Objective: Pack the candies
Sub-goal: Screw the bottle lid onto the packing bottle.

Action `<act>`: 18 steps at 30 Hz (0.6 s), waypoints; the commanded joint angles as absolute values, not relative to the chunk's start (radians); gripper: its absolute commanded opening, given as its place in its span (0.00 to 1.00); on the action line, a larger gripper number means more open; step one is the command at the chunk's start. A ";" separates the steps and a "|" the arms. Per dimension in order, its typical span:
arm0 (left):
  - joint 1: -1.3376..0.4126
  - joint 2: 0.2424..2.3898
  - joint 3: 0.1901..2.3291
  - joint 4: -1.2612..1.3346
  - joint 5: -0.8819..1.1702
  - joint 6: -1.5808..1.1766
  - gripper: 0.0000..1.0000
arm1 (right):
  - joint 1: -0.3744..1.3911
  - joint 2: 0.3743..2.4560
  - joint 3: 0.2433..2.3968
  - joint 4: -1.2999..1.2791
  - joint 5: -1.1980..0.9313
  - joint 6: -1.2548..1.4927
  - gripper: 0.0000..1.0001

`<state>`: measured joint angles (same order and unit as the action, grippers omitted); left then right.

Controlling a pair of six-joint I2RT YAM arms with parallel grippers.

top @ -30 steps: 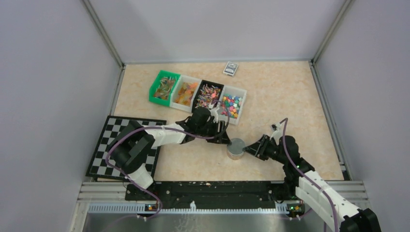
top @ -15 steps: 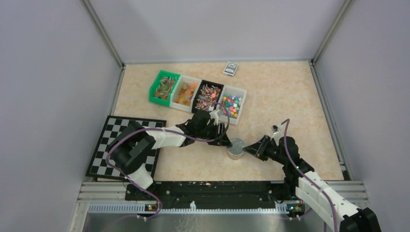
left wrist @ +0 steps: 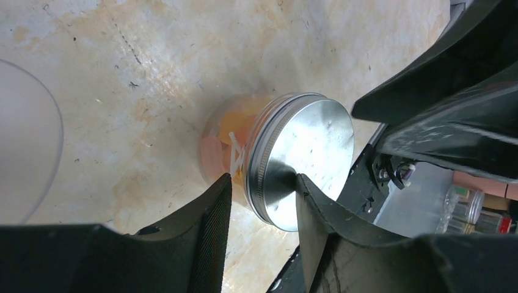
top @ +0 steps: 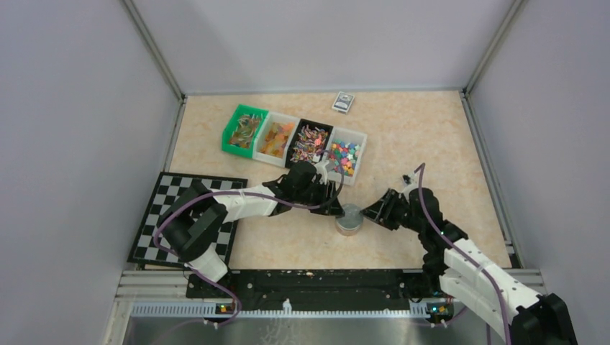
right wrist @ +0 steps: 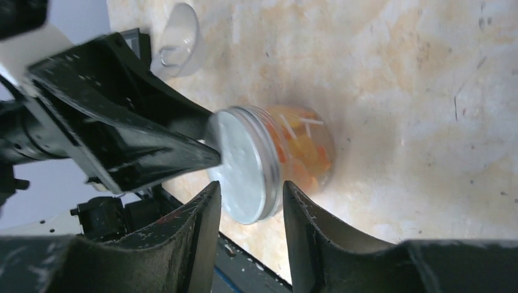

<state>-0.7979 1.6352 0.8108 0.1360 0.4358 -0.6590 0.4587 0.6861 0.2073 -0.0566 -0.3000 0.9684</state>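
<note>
Four bins; one jar; one cup; one chessboard; two arms.

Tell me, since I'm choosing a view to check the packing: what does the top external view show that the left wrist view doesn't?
Only top external: the four candy bins and the checkerboard mat. Only left wrist: orange candies visible inside the jar. Both: that jar, capped by its silver lid.

A jar is set mid-counter, with candies in it and a lid on it. It is flanked by the left fingers and the right fingers (one pair per side). Four bins are ranged behind, a cup near the jar, and a board at the left.
</note>
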 commanded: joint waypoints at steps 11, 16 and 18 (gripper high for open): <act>-0.796 1.655 0.804 0.024 0.331 -0.587 0.47 | 0.440 0.875 0.546 -0.234 -0.378 0.695 0.00; -0.797 1.652 0.805 0.025 0.334 -0.591 0.47 | 0.440 0.885 0.479 -0.123 -0.462 0.738 0.00; -0.797 1.653 0.802 0.027 0.333 -0.592 0.47 | 0.425 0.919 0.413 -0.078 -0.452 0.741 0.00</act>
<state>-0.7998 1.6352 0.8173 0.1272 0.4309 -0.6411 0.4454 0.8799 0.4820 -0.1719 -0.4179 0.7425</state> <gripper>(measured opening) 0.474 0.003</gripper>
